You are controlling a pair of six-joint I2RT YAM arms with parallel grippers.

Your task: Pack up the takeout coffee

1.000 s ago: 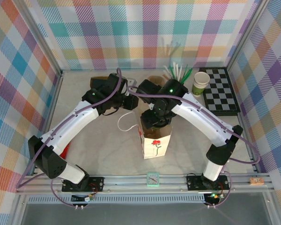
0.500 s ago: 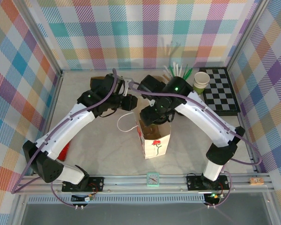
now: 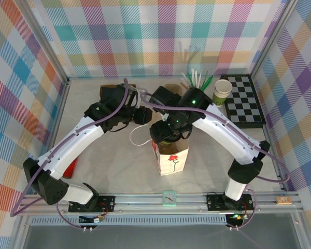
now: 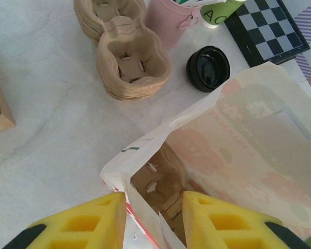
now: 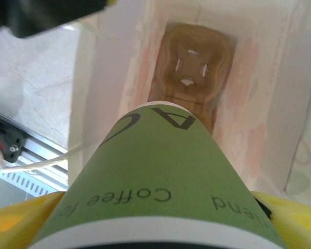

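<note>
Right wrist view: what does the flowered paper bag [image 5: 110,67] hold?
— One cardboard cup carrier [image 5: 197,62], on its bottom. The right gripper [image 5: 155,218], clamped on the takeout coffee [image 5: 155,171], holds it at the open mouth.
— Left wrist view?
— The left gripper [image 4: 154,218], fingers apart, straddles the bag's rim. Beyond: one carrier stack [image 4: 132,65], one loose black lid [image 4: 208,68], one pink straw cup [image 4: 171,23].

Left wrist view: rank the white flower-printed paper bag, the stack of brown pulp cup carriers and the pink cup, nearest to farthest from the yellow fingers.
1. White flower-printed paper bag: its rim sits between the yellow fingers of the left gripper.
2. Stack of brown pulp cup carriers: on the table beyond the bag, upper left.
3. Pink cup: behind the stack, top edge.
</note>
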